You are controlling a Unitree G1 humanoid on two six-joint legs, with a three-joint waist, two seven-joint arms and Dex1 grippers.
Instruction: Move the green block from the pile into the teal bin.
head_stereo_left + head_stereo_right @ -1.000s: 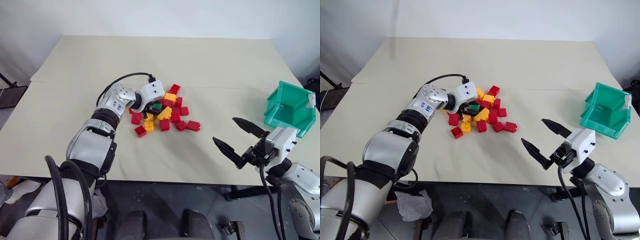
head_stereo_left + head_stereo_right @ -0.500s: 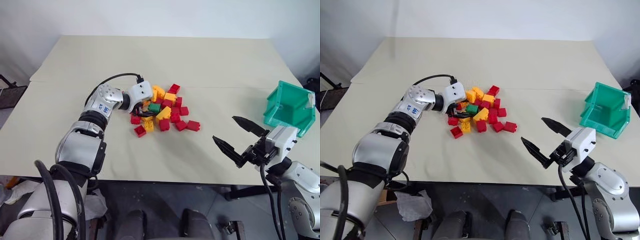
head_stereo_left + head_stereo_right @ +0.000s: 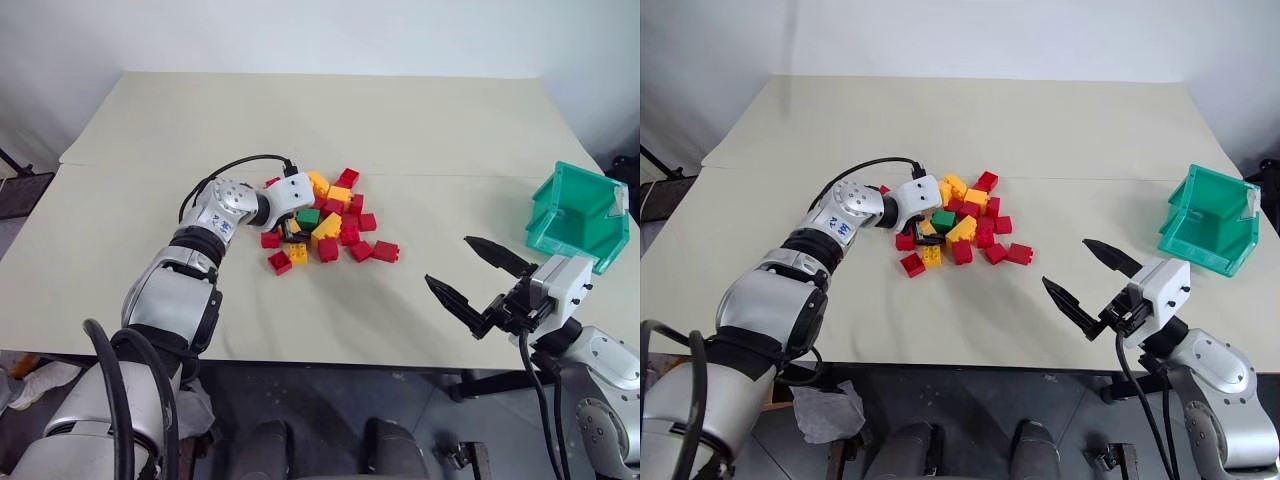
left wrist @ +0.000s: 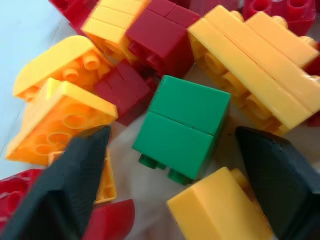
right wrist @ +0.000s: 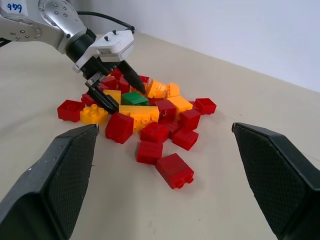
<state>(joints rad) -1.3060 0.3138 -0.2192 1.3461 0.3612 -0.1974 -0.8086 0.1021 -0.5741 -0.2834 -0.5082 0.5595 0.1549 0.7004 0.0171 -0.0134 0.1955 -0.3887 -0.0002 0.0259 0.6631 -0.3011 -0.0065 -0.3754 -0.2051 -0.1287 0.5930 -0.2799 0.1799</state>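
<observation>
Left gripper [image 5: 116, 86] spread wide over the green block [image 4: 181, 123] in the pile [image 3: 328, 220] (not pinching). Right gripper [image 3: 478, 280] wide apart, holding nothing.

Pale beige surface [image 3: 420, 130], with a seam running across it. Near its middle lies the pile [image 3: 330, 222] of red and yellow bricks, the green block [image 3: 309, 215] among them. The teal bin [image 3: 580, 215] stands at the surface's right edge, well apart.

Silver arms, black-fingered left pincer [image 3: 291, 229]
</observation>
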